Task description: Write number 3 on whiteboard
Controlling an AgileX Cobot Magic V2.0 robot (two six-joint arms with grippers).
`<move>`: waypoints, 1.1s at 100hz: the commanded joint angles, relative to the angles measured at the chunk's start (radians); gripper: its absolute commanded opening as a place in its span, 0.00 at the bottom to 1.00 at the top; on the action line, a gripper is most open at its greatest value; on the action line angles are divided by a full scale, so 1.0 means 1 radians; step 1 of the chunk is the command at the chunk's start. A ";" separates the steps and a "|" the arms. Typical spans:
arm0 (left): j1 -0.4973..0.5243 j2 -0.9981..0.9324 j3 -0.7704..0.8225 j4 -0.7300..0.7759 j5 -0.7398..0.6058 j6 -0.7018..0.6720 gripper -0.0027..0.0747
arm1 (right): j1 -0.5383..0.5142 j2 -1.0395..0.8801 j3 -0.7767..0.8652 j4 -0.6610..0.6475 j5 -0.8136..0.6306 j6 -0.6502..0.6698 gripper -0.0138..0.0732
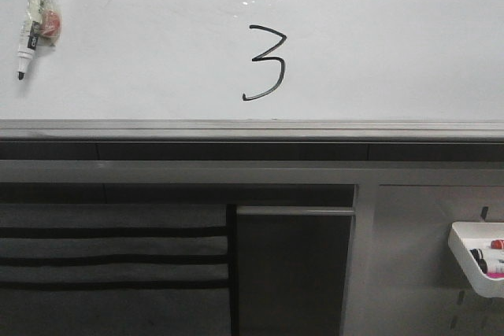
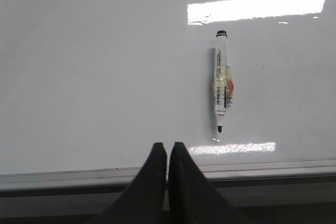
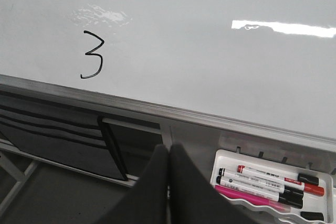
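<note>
A single thin black hand-drawn number 3 (image 1: 264, 63) stands upright, long axis vertical, low on the large glossy whiteboard (image 1: 394, 45), just above its grey metal rail (image 1: 252, 130). One uncapped black-tipped marker (image 1: 31, 21) hangs tip down at the board's far left, well apart. A white plastic tray (image 3: 223, 162) below holds about four markers (image 3: 273, 179). Both the left gripper (image 2: 167, 153) and right gripper (image 3: 168, 153) have their dark fingers pressed together, holding nothing.

You see a glossy white whiteboard (image 1: 378, 45) bearing a black number 3 (image 1: 264, 63). Below the whiteboard, the rail (image 1: 252, 130) is grey; the tray (image 3: 223, 163) is white, holding black-, red- and pink-capped markers (image 3: 273, 179).
</note>
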 commanded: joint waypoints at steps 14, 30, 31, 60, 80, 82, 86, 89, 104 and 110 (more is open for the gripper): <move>0.038 -0.032 0.004 0.003 -0.114 -0.016 0.01 | -0.006 0.008 -0.020 -0.030 -0.068 -0.001 0.07; 0.058 -0.032 0.004 0.003 -0.112 -0.016 0.01 | -0.006 0.008 -0.020 -0.030 -0.068 -0.001 0.07; 0.058 -0.032 0.004 0.003 -0.112 -0.016 0.01 | -0.006 0.008 -0.020 -0.030 -0.068 -0.001 0.07; 0.051 -0.032 0.004 0.003 -0.112 -0.016 0.01 | -0.006 0.008 -0.020 -0.030 -0.068 -0.001 0.07; 0.051 -0.032 0.004 0.003 -0.112 -0.016 0.01 | -0.006 0.008 -0.020 -0.030 -0.068 -0.001 0.07; 0.051 -0.032 0.004 0.003 -0.112 -0.016 0.01 | -0.006 0.008 -0.020 -0.030 -0.068 -0.001 0.07; 0.051 -0.032 0.004 0.003 -0.112 -0.016 0.01 | -0.006 0.008 -0.020 -0.030 -0.068 -0.001 0.07; 0.051 -0.032 0.004 0.003 -0.112 -0.016 0.01 | -0.006 0.008 -0.020 -0.030 -0.068 -0.001 0.07; 0.051 -0.032 0.004 0.003 -0.112 -0.016 0.01 | -0.006 0.008 -0.020 -0.030 -0.068 -0.001 0.07; 0.051 -0.032 0.004 0.003 -0.112 -0.016 0.01 | -0.006 0.004 -0.019 -0.030 -0.075 -0.001 0.07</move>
